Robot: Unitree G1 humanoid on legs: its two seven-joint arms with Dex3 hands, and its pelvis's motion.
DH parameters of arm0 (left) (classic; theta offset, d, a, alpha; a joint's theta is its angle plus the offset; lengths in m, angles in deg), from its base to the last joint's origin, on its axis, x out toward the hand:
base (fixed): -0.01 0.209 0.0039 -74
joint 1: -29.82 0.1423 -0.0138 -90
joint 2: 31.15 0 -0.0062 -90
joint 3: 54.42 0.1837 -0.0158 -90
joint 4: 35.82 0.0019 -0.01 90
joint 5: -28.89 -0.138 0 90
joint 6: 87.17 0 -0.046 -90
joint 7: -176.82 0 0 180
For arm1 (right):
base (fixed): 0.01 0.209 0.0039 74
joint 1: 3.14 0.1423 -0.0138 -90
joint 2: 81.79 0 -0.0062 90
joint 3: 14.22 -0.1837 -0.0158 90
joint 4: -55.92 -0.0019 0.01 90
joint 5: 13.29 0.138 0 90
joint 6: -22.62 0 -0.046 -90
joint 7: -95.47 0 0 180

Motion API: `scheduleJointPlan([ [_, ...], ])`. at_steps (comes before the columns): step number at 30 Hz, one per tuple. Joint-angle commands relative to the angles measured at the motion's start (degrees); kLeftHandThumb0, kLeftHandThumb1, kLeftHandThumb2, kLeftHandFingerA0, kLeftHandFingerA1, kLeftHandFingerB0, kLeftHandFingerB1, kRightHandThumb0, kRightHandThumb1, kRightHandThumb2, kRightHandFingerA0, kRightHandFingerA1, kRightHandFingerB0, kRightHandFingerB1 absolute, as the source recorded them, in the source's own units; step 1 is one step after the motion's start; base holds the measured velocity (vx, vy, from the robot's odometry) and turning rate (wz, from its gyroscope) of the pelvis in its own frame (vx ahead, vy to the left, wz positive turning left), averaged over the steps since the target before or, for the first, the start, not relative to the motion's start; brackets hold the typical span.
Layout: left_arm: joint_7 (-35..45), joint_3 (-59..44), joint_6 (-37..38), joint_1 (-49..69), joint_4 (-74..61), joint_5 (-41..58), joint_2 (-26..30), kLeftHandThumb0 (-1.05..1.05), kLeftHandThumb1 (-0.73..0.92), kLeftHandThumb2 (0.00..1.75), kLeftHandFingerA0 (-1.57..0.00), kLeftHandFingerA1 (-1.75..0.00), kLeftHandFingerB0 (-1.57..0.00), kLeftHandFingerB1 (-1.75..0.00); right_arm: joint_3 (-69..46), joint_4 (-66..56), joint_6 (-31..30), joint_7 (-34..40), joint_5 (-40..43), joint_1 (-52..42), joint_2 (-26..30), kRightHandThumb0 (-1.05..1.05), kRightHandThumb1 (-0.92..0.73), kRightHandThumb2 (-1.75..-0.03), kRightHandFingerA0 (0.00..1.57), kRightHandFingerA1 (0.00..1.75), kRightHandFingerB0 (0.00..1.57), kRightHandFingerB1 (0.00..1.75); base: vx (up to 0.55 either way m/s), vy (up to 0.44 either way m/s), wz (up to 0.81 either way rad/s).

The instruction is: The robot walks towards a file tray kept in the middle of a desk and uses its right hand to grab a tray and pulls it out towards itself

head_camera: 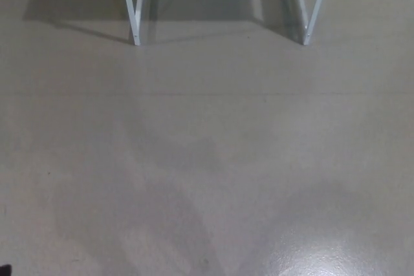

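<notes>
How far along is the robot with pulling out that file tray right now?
Barely started. Nothing looks done: the head view shows mostly bare floor and two white desk legs at the top, some way ahead. In hand is the walk towards the desk. Only the tip of the left gripper shows, and the tray is out of view, so reaching, grabbing and pulling are all left.

Head view, tilted down at floor (207,159), desk legs (132,11) far ahead
</notes>
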Motion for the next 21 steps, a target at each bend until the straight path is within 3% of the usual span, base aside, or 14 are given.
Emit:
scheduleJointPlan([
  [1, 4.55, -2.77, 3.74, 1.06, -2.08, 4.75, 0.97, -0.56, 0.92, 0.70, -0.15, -0.39, -0.18, -0.36, -2.29, -1.09, 10.22, 1.55, 3.67, -1.14, -0.32, -0.49, -0.77, -0.63, 0.46, 0.46, 0.32, 0.39, 0.00, 0.000, 0.00],
  [7, 4.85, -2.75, 3.67, 2.23, -3.06, 3.85, 1.15, -0.54, 0.92, 0.69, -0.17, -0.40, -0.19, -0.35, -2.14, -0.69, 10.64, 2.15, 2.81, -1.49, -0.82, -0.49, -0.77, -0.63, 0.49, 0.46, 0.34, 0.39, 0.00, 0.000, 0.00],
  [8, 4.68, -2.81, 3.64, 2.19, -2.95, 3.77, 1.15, -0.29, 0.64, 1.15, -0.08, -0.53, -0.07, -0.51, -2.01, -0.29, 10.86, 2.34, 2.58, -1.28, -0.81, -0.49, -0.77, -0.63, 0.49, 0.47, 0.33, 0.39, 0.00, 0.000, 0.00],
  [11, 4.61, -2.77, 4.33, 2.04, -2.57, 3.58, 1.26, -0.29, 0.64, 1.15, -0.08, -0.53, -0.07, -0.51, -1.86, 0.82, 11.48, 2.56, 2.57, -0.77, -0.92, -0.50, -0.76, -0.63, 0.49, 0.46, 0.34, 0.39, 0.07, -0.012, 0.02],
  [12, 4.56, -2.76, 4.33, 2.02, -2.50, 3.57, 1.25, -0.29, 0.64, 1.15, -0.08, -0.53, -0.07, -0.51, -1.80, 1.02, 11.64, 2.59, 2.47, -0.71, -0.84, -0.50, -0.77, -0.63, 0.48, 0.46, 0.34, 0.39, 0.03, -0.022, 0.19],
  [13, 4.27, -2.68, 4.19, 2.26, -2.87, 3.44, 1.16, -0.53, 0.91, 0.66, -0.20, -0.40, -0.22, -0.37, -1.69, 1.32, 11.92, 2.60, 2.36, -0.68, -0.69, -0.49, -0.77, -0.63, 0.48, 0.46, 0.34, 0.39, 0.01, -0.024, 0.38],
  [21, 3.76, -2.44, 4.08, 2.52, -3.18, 2.81, 1.50, -0.51, 0.91, 0.66, -0.25, -0.43, -0.23, -0.37, -0.58, 1.38, 11.56, 2.96, 1.89, -0.60, -0.37, -0.50, -0.76, -0.63, 0.48, 0.46, 0.35, 0.39, 0.04, 0.101, -0.07],
])
